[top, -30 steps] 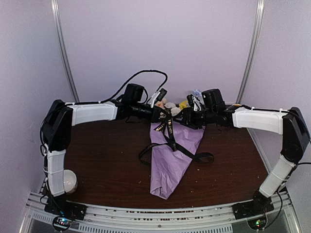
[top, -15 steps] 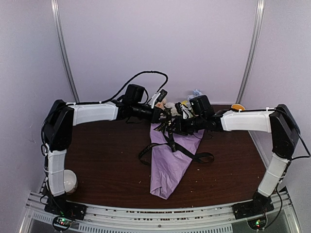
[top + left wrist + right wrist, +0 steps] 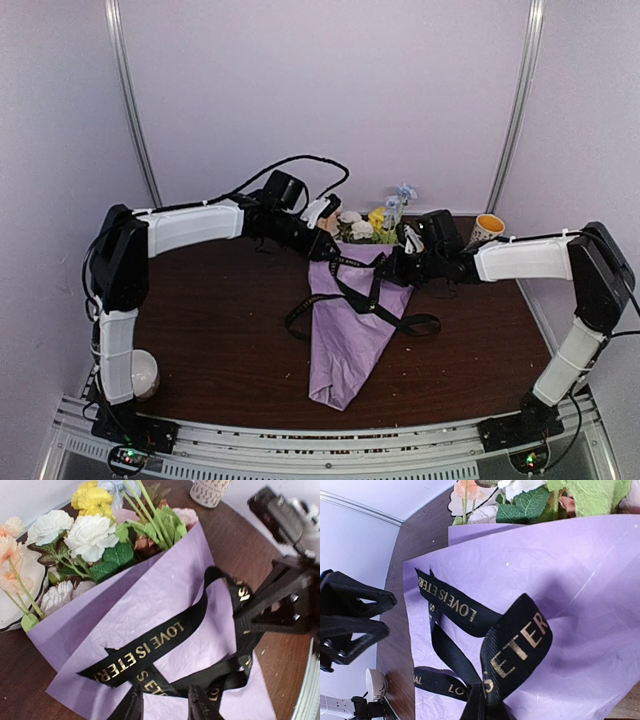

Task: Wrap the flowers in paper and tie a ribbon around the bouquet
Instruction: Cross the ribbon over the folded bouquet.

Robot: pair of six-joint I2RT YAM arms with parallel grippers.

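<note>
Though unreadable overhead, gold-lettered ribbon [image 3: 150, 647]

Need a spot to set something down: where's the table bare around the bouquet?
The table is bare left of the bouquet, out to the left arm, and right of the ribbon loop, toward the right arm. Crowded far middle: flowers, left gripper, right gripper; far right: cup.

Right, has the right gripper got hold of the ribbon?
Yes, the right wrist view shows a loop of the ribbon pinched in the shut right gripper.
</note>
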